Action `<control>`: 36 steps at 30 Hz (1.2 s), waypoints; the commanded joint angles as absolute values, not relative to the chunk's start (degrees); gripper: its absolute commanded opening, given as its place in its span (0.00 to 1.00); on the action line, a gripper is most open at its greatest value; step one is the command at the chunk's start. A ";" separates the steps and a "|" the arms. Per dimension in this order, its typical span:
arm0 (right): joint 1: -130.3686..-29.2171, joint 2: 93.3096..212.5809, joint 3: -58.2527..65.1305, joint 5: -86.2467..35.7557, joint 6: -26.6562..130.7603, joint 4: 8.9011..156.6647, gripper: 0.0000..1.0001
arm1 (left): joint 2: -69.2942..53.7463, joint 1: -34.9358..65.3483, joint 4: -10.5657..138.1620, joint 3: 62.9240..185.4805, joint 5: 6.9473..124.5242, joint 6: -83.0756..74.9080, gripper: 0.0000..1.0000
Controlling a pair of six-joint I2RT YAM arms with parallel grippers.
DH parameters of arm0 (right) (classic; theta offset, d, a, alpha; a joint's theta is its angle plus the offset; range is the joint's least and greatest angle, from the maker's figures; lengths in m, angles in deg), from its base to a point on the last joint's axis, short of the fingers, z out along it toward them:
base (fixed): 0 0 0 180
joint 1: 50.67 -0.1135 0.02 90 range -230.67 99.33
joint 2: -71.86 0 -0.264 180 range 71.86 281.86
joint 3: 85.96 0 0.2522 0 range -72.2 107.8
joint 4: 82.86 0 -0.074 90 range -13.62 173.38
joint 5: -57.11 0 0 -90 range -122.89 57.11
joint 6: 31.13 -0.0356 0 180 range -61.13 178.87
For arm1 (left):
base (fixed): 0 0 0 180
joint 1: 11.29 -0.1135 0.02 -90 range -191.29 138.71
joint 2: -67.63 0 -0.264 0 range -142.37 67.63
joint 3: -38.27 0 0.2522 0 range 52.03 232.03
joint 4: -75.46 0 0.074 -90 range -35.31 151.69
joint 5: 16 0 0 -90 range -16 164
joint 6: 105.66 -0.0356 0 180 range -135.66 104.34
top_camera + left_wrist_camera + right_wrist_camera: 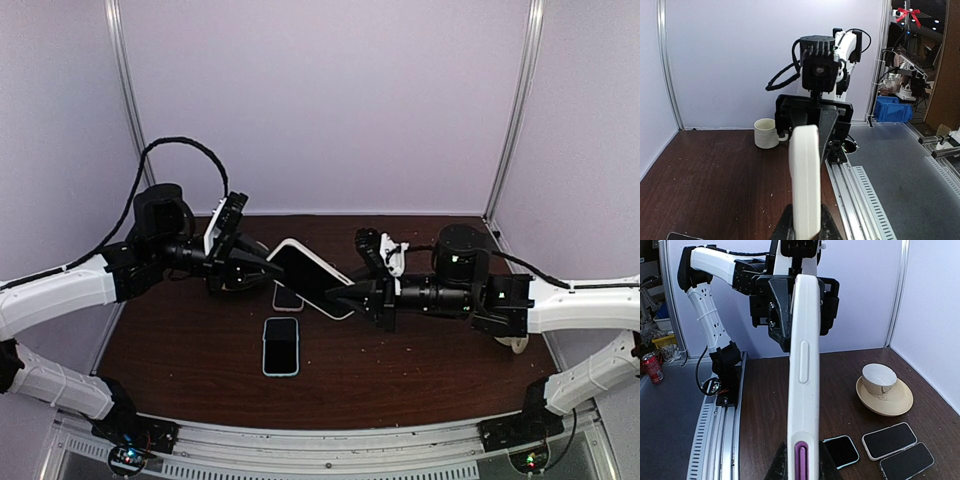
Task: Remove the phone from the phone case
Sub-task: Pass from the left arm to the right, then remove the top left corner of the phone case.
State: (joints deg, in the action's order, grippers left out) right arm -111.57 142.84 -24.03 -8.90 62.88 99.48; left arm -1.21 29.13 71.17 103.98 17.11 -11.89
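Two arms, one phone (310, 272), held aloft over the bench (420, 370).
My left end effector (262, 263) is clamped on one end of the white phone case (803, 355), my right end effector (352, 295) on the other; the phone sits inside. Risk: an uneven pull or a slipping grip would drop it onto the blue-edged handset (281, 346) lying below. A cup and saucer (884, 390) stands well off to its left-arm side, not obstructing.

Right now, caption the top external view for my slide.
Left claw and right claw grip opposite ends of a white-cased phone raised over the table, a blue-cased phone lying nearby.
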 commanded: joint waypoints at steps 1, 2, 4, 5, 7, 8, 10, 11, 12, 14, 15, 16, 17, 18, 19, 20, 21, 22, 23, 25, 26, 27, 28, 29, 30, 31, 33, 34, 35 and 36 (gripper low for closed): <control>-112.14 143.62 -23.27 -9.53 62.01 98.91 0.02 | 0.84 28.61 77.03 104.41 15.99 -12.62 0.00; -112.17 143.71 -22.86 -10.15 61.79 98.33 0.00 | 0.90 28.61 76.78 104.42 15.77 -12.82 0.00; -112.18 143.76 -22.27 -10.38 62.08 97.06 0.00 | 1.06 28.61 75.94 104.48 15.27 -13.60 0.00; -112.14 143.71 -22.05 -10.54 62.20 96.56 0.00 | 1.20 28.61 75.12 104.57 15.19 -14.12 0.00; -112.14 143.53 -21.65 -10.86 63.03 95.24 0.00 | 1.43 28.61 72.02 105.16 14.84 -16.86 0.01; -112.18 143.38 -21.32 -11.08 63.73 94.30 0.00 | 1.63 28.61 70.15 105.53 14.67 -18.44 0.05; -112.18 143.11 -20.70 -11.39 65.22 92.09 0.00 | 1.99 28.61 66.61 106.17 14.25 -21.49 0.20; -112.18 142.95 -20.36 -11.69 66.03 90.92 0.00 | 2.40 28.61 64.93 106.45 14.31 -22.83 0.31; -112.13 142.87 -20.09 -12.34 66.61 89.88 0.00 | 2.74 28.61 63.81 106.52 14.32 -24.05 0.40; -112.10 142.83 -18.75 -13.52 67.66 86.62 0.00 | 3.91 28.61 61.29 106.53 14.47 -26.68 0.52; -112.00 142.98 -17.37 -13.65 68.24 84.41 0.00 | 4.44 28.61 59.52 106.53 14.63 -27.92 0.57; -111.89 143.23 -16.21 -13.45 69.09 81.76 0.01 | 5.02 28.61 58.13 106.59 14.74 -28.84 0.60; -111.83 143.37 -15.22 -13.23 69.63 79.76 0.01 | 5.51 28.61 56.92 106.73 14.77 -29.86 0.61; -111.66 143.62 -14.44 -12.58 70.25 78.12 0.00 | 5.96 28.61 55.63 106.90 14.77 -30.85 0.61; -111.63 143.74 -13.79 -12.29 71.20 76.79 0.00 | 6.34 28.57 54.41 107.08 14.76 -31.84 0.61; -111.50 143.76 -13.29 -11.93 71.87 75.58 0.00 | 6.93 28.56 53.26 107.24 14.82 -32.83 0.62; -111.41 143.76 -12.82 -11.48 72.72 74.37 0.00 | 7.28 28.60 52.19 107.37 15.10 -33.63 0.62; -111.32 143.76 -12.45 -11.22 73.88 72.79 0.00 | 7.45 28.60 51.33 107.48 15.49 -34.36 0.62; -111.31 143.65 -12.20 -11.28 74.72 71.72 0.00 | 7.69 28.54 50.57 107.69 15.98 -34.72 0.62; -111.31 142.93 -12.67 -11.39 77.59 70.71 0.00 | 7.76 28.52 48.32 108.52 17.17 -35.78 0.62; -111.31 142.37 -13.17 -11.38 79.39 70.24 0.00 | 7.73 28.48 45.93 109.14 17.29 -36.73 0.62; -111.31 141.83 -13.56 -11.36 81.28 69.56 0.00 | 7.60 28.44 43.90 109.75 17.00 -38.15 0.62; -111.31 141.39 -13.65 -11.43 83.02 68.57 0.00 | 7.59 28.43 42.12 110.16 16.59 -39.57 0.63; -111.31 141.20 -13.52 -11.59 85.13 67.50 0.00 | 7.60 28.39 40.73 110.31 16.07 -40.79 0.65; -111.31 141.07 -13.55 -11.76 87.36 66.57 0.00 | 7.67 28.43 39.89 110.26 15.79 -41.79 0.66; -111.31 140.83 -13.64 -11.52 89.56 65.81 0.00 | 7.67 28.42 39.33 110.16 15.57 -42.37 0.66; -111.31 140.18 -14.21 -11.48 92.85 65.79 0.00 | 7.35 28.43 38.64 110.04 14.61 -42.75 0.67; -111.38 139.71 -14.78 -11.20 94.80 66.15 0.00 | 7.03 28.43 38.31 110.00 13.87 -43.11 0.67; -111.40 139.33 -15.45 -11.18 96.01 66.93 0.00 | 6.66 28.43 38.16 109.90 13.10 -43.43 0.66; -111.39 138.92 -16.04 -11.31 96.83 67.88 0.00 | 6.27 28.43 38.15 109.75 12.33 -43.82 0.66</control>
State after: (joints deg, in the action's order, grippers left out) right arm -111.55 142.41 -14.90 -11.91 88.73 64.70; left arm 7.19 28.80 40.57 108.74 15.85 -40.24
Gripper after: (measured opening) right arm 0.068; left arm 0.665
